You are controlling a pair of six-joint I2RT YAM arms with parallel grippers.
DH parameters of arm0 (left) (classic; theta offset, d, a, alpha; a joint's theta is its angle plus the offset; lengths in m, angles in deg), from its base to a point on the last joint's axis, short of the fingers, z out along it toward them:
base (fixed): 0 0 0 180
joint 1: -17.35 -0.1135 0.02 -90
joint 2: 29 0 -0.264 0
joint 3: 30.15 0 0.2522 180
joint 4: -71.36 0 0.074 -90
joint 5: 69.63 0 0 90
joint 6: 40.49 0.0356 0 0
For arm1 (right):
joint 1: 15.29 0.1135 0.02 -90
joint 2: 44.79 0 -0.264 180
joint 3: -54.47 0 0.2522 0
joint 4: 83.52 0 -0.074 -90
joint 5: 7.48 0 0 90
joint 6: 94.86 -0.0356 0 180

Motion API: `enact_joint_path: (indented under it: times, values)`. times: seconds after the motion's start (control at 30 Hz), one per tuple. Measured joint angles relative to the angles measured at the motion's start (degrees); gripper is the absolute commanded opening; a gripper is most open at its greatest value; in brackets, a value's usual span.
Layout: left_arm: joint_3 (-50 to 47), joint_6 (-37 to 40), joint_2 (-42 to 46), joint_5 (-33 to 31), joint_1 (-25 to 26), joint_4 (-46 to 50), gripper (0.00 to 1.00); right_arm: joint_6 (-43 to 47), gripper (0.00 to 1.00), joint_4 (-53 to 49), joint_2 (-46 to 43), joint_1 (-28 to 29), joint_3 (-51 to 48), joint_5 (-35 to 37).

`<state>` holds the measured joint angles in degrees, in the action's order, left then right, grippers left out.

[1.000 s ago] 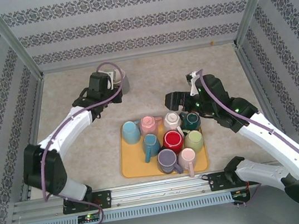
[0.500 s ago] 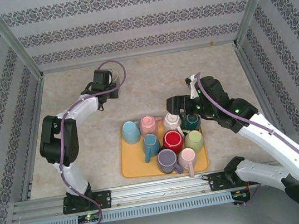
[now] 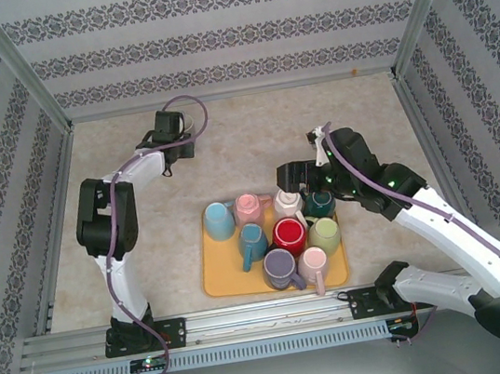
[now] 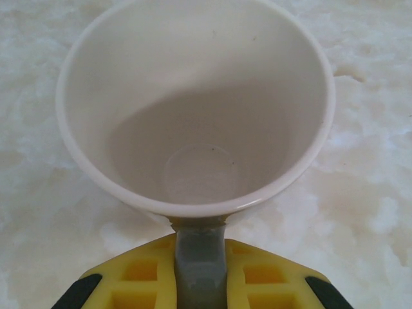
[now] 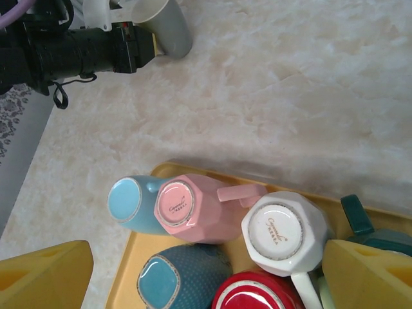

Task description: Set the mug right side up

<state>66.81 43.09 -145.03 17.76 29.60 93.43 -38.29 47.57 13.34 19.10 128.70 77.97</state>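
A yellow tray holding 9 mugs sits near the bases. Over its far right edge the right gripper hovers, jaws wide apart and holding nothing. Far left on the table, the left gripper is clamped on the grey mug's handle, and the mug's white inside shows.

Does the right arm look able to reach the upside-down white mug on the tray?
Likely yes: the open right claw hangs over the white mug, nothing between them, though the pink mug and red mug crowd it.
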Motion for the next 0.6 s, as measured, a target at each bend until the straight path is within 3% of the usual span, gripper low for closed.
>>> enact_joint_path:
  times: [0.43,0.6]
  values:
    - [-0.5,-1.1,0.0,0.4,0.0,-1.8,0.45,0.9,0.96,0.4,0.3,-0.4,0.0,-0.4]
    - [-3.4,-1.8,2.7,0.7,0.0,-2.0,0.54,1.8,0.96,1.0,-1.3,-1.8,0.0,-1.1]
